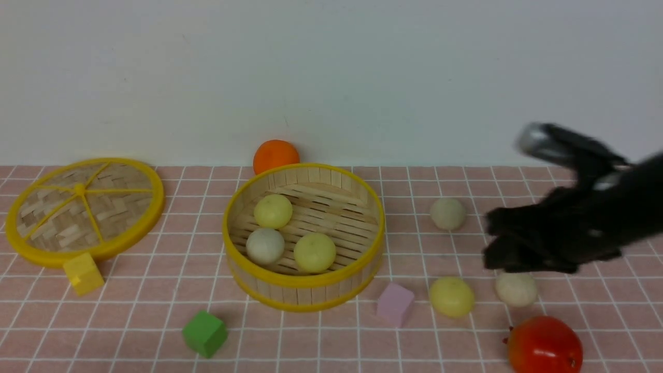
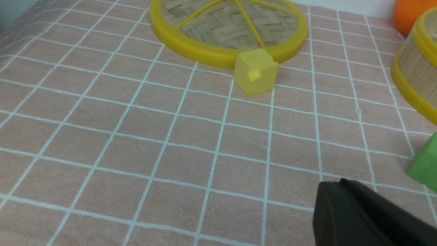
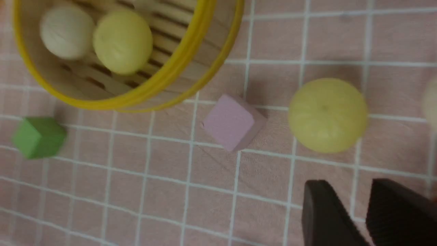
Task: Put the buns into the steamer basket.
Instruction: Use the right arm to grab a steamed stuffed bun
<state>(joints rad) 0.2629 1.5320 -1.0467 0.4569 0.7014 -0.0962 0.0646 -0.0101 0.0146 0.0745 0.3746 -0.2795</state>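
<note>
My right tool point(image 1: 494, 241) hangs at the right edge of the front view, dark and blurred, above the pink checked table point(image 1: 129, 311). On the right wrist camera its two black fingers point(image 3: 321, 212) stand a little apart with only cloth between them, so it is parted and carrying nothing. At the centre of the frame is the steamer basket point(image 1: 311, 295), with three of the buns on its slatted floor. The back yellow bun point(image 1: 273, 211) sits toward the rear left, the off-white bun point(image 1: 265, 246) is just in front of it, and the front yellow bun point(image 1: 314, 252) is just beside that one. Three more lie out on the cloth to the right. The far off-white bun point(image 1: 447, 213) is right of the basket, level with its middle. The loose yellow bun point(image 1: 451, 296) is lower right, and the near off-white bun point(image 1: 516, 289) is just beside it, directly under my right tool in the picture. A lilac cube point(image 1: 395, 304) sits between the basket and that loose yellow bun, and a glossy red fruit point(image 1: 544, 344) fills the bottom right corner. An orange ball point(image 1: 275, 155) peeks out behind the basket. At upper left lies the woven lid point(image 1: 83, 207) with a yellow cube point(image 1: 83, 273) against its rim, and a green cube point(image 1: 204, 333) is at lower centre-left. Of my left tool point(image 2: 327, 198) I see only a dark sliver over bare cloth near the green cube, so I cannot tell how its jaws stand.
</note>
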